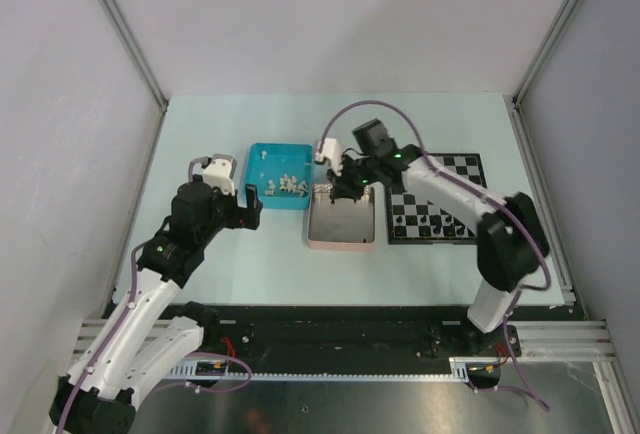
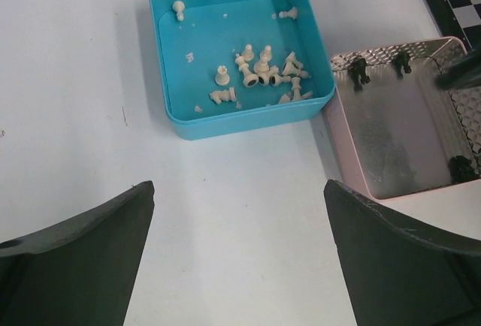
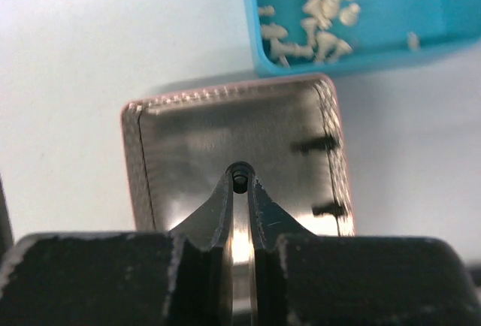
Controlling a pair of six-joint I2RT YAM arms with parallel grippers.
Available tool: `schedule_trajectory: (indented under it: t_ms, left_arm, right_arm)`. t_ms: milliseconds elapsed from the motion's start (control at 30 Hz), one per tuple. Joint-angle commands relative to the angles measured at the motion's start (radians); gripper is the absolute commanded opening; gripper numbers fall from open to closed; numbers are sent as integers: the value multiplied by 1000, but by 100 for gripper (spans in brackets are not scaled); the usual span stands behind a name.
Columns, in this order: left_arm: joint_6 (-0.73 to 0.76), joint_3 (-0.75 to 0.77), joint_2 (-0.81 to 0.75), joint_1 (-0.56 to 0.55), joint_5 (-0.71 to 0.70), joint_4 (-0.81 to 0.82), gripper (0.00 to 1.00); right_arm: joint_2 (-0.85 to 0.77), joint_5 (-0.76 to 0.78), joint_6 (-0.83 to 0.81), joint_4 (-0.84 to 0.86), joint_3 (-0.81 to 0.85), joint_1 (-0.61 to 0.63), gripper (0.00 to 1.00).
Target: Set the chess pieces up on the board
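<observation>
**Right gripper pinches a black piece over the pink tray; left gripper hangs wide apart**

Top external view: the right gripper (image 1: 345, 192) reaches down over the far edge of the square pink tray with a shiny floor (image 1: 340, 239). What sits between its fingers is too small to make out here. The left gripper (image 1: 248, 206) hovers above the pale counter (image 1: 200, 124), just left of the square blue plastic tray (image 1: 262, 154). The flat black-and-grey chequered chessboard (image 1: 462, 166) lies to the right of the pink tray, partly covered by the right arm. A few black chess pieces (image 1: 430, 222) stand along its near rows.

Left wrist view: the left gripper (image 2: 240, 255) has its fingers spread wide, holding and touching nothing. Ahead, the blue tray holds a scattered heap of white chess pieces (image 2: 259, 70), most lying on their sides. The pink tray is cut off at the right edge, as is a corner of the chessboard.

Right wrist view: the right gripper (image 3: 240, 185) is drawn together on a small black chess piece (image 3: 240, 179), seen only from above, so its type cannot be told. Two more black pieces by the tray's right wall are blurred.
</observation>
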Motion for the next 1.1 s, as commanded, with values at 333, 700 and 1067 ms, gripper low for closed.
schedule_trajectory:
  t_ms: [333, 700, 1067]
  left_arm:
    - [26, 10, -53, 10, 94, 34, 100]
    - [26, 10, -52, 10, 136, 38, 100]
    - [27, 10, -44, 10, 144, 40, 100]
  right_arm:
    - [-504, 31, 4, -274, -265, -542, 3]
    - [-535, 97, 29, -174, -483, -961, 6]
    - [-412, 124, 46, -70, -502, -958, 8]
